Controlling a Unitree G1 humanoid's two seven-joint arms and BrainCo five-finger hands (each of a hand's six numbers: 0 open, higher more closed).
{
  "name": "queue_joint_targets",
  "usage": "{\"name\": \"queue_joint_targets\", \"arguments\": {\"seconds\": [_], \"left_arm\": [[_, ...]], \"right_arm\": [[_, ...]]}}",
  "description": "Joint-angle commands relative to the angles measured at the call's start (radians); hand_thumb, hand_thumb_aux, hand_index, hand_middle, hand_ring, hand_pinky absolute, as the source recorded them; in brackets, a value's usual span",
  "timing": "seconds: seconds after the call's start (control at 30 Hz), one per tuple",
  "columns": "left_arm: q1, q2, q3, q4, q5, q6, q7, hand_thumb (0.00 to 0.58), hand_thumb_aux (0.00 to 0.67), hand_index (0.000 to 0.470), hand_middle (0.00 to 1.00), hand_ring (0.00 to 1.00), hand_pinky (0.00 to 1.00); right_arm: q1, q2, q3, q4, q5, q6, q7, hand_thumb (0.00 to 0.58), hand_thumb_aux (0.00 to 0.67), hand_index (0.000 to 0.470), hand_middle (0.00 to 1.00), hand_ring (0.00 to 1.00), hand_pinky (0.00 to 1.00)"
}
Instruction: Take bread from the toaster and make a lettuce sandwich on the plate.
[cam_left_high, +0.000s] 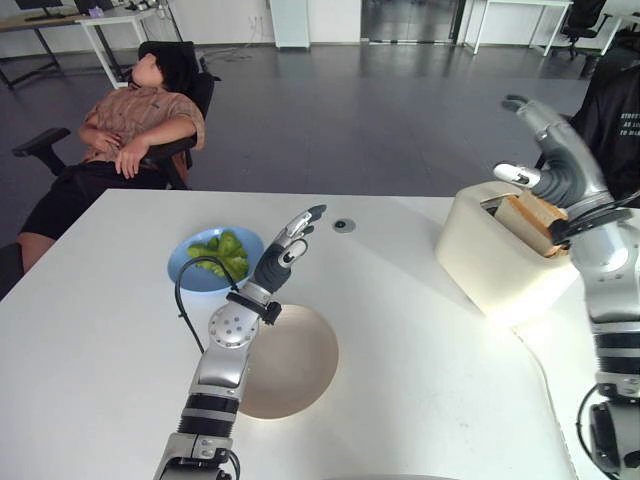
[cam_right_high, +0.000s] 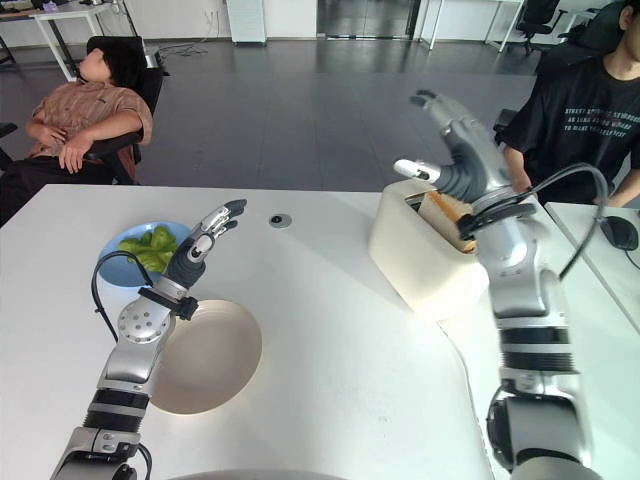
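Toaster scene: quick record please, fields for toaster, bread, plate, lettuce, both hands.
toaster: cream, right side of the white table
bread: slices standing in the toaster's slot
plate: beige, bare, near the table's front
lettuce: in blue bowl, beyond the plate
left hand: open, between bowl and plate
right hand: open, above the bread, not gripping it

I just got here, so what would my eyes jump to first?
Probably the robot's right hand, open, above the cream toaster at the right of the table, where bread pokes out. Then the green lettuce in a blue bowl on the left, with the left hand beside it and a pale plate nearer the robot.
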Motion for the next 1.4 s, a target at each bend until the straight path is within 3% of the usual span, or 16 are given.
{"name": "queue_joint_targets", "arguments": {"seconds": [0.03, 0.2, 0.53, 0.57, 0.6, 0.63, 0.7, 0.73, 0.77, 1.03, 1.4], "left_arm": [[0.004, 0.004, -0.004, -0.017, 0.014, -0.002, 0.010, 0.000, 0.000, 0.000, 0.00, 0.00, 0.00], [0.007, 0.005, -0.003, -0.027, 0.009, -0.004, 0.015, 0.000, 0.000, 0.000, 0.00, 0.00, 0.00], [-0.003, 0.010, -0.003, -0.017, 0.004, -0.005, 0.009, 0.000, 0.000, 0.000, 0.00, 0.00, 0.00], [-0.004, 0.010, -0.003, -0.016, 0.004, -0.005, 0.009, 0.000, 0.000, 0.000, 0.00, 0.00, 0.00], [-0.005, 0.011, -0.002, -0.016, 0.003, -0.005, 0.009, 0.000, 0.000, 0.000, 0.00, 0.00, 0.00], [-0.005, 0.011, -0.001, -0.015, 0.003, -0.006, 0.009, 0.000, 0.000, 0.000, 0.00, 0.00, 0.00], [-0.004, 0.012, -0.001, -0.014, 0.003, -0.007, 0.009, 0.000, 0.000, 0.000, 0.00, 0.00, 0.00], [-0.004, 0.012, -0.001, -0.015, 0.004, -0.007, 0.010, 0.000, 0.000, 0.000, 0.00, 0.00, 0.00], [-0.004, 0.012, -0.001, -0.015, 0.005, -0.007, 0.010, 0.000, 0.000, 0.000, 0.00, 0.00, 0.00], [-0.022, 0.025, 0.039, 0.017, 0.002, -0.017, 0.038, 0.000, 0.000, 0.000, 0.00, 0.00, 0.00], [-0.022, 0.025, 0.042, 0.021, 0.006, -0.023, 0.040, 0.000, 0.000, 0.000, 0.00, 0.00, 0.00]], "right_arm": [[-0.022, -0.131, 0.052, 0.093, -0.198, 0.074, -0.058, 0.000, 0.000, 0.000, 0.00, 0.00, 0.00], [-0.021, -0.195, 0.119, 0.257, -0.267, 0.141, -0.034, 0.000, 0.000, 0.000, 0.00, 0.00, 0.00], [-0.016, -0.208, 0.191, 0.331, -0.250, 0.183, 0.019, 0.000, 0.000, 0.000, 0.00, 0.00, 0.00], [-0.014, -0.208, 0.197, 0.329, -0.248, 0.184, 0.027, 0.023, 0.013, 0.009, 0.00, 0.00, 0.00], [-0.012, -0.209, 0.202, 0.327, -0.245, 0.184, 0.034, 0.190, 0.121, 0.085, 0.00, 0.00, 0.00], [-0.011, -0.208, 0.207, 0.323, -0.242, 0.185, 0.043, 0.387, 0.284, 0.199, 0.00, 0.00, 0.00], [-0.009, -0.201, 0.216, 0.320, -0.227, 0.176, 0.059, 0.511, 0.439, 0.308, 0.00, 0.00, 0.00], [-0.004, -0.195, 0.218, 0.314, -0.214, 0.169, 0.069, 0.570, 0.581, 0.407, 0.00, 0.00, 0.00], [0.002, -0.188, 0.222, 0.303, -0.205, 0.164, 0.077, 0.580, 0.670, 0.470, 0.00, 0.00, 0.00], [0.069, -0.047, 0.249, 0.230, 0.010, 0.086, 0.203, 0.580, 0.670, 0.470, 0.00, 0.00, 0.00], [-0.049, -0.103, 0.144, 0.258, 0.016, 0.092, 0.025, 0.580, 0.670, 0.470, 0.00, 0.00, 0.00]]}}
